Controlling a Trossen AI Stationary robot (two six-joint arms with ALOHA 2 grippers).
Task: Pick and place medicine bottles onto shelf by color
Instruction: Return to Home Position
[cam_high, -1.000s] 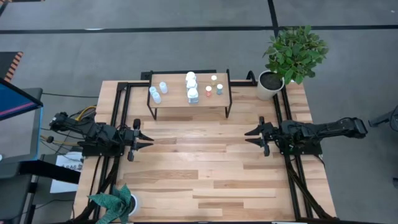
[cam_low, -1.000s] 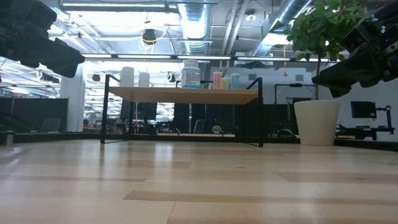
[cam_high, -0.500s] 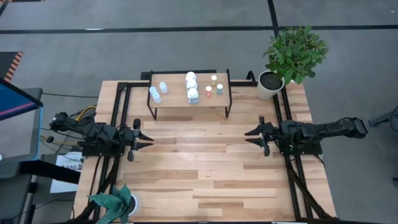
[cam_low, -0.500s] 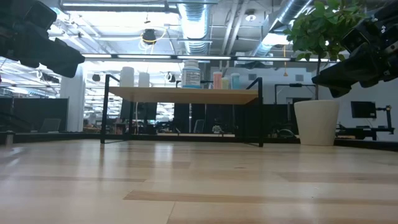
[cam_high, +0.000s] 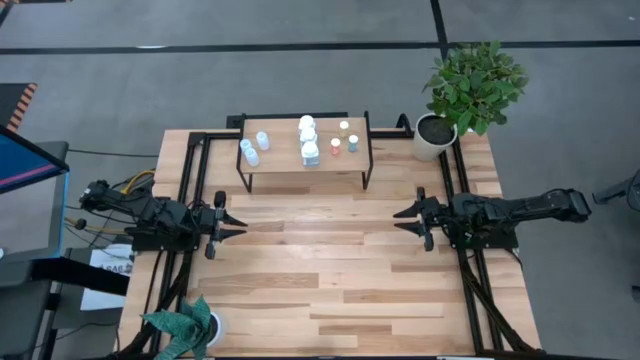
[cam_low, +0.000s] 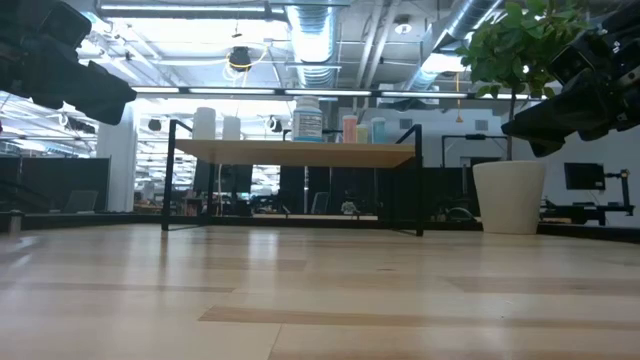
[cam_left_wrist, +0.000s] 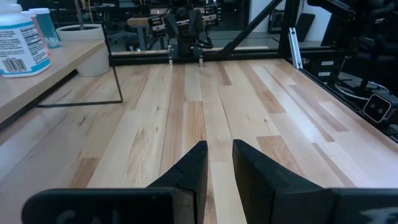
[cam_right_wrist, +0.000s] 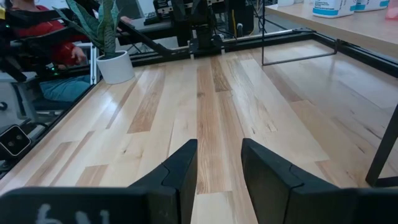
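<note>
- Left gripper (cam_high: 238, 226), near the table's (cam_high: 330, 280) left edge: fingers slightly parted, empty, unmoved over the last second.
- Medicine bottles (cam_high: 310, 152), all on the shelf (cam_high: 285, 158) at the far edge: bluish at its left end, large white mid-board, reddish and greenish toward the right. Sorting looks finished.
- Right gripper (cam_high: 398, 221), near the right edge: parted, empty, likewise motionless.

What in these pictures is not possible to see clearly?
High view: the medicine bottles on the shelf are too small to read their labels.
Low view: front bottles hide those behind, so no count; the left arm and right arm are cut by the top edge.
Wrist views: picture edges cut the bottles off.
</note>
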